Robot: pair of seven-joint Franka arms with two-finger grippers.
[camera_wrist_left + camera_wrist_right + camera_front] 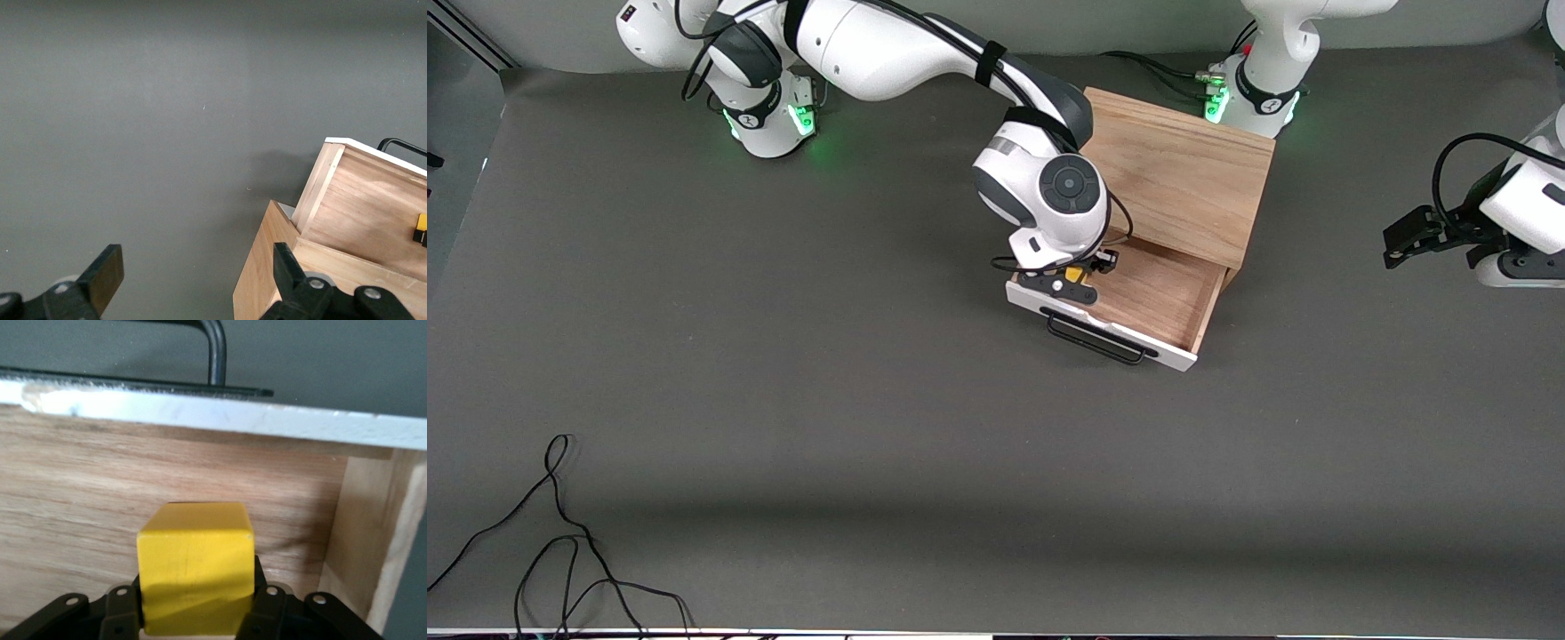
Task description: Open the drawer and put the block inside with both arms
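Note:
The oak box [1183, 173] stands near the left arm's base, and its drawer [1156, 298] is pulled open toward the front camera. The white front panel and black handle [1094, 338] face that camera. My right gripper [1073, 280] is down in the drawer's corner toward the right arm's end, shut on the yellow block [1073, 275]. In the right wrist view the block [195, 560] sits between the fingers over the drawer floor [80, 500], close to the front panel [200, 413]. My left gripper [1392, 247] is open and empty, and waits beside the box toward the left arm's end. In the left wrist view it [195, 260] is over bare table.
A loose black cable [560, 533] lies on the dark grey table close to the front camera, toward the right arm's end. The left wrist view shows the box's side [267, 280], the open drawer [360, 207] and the block [420, 223].

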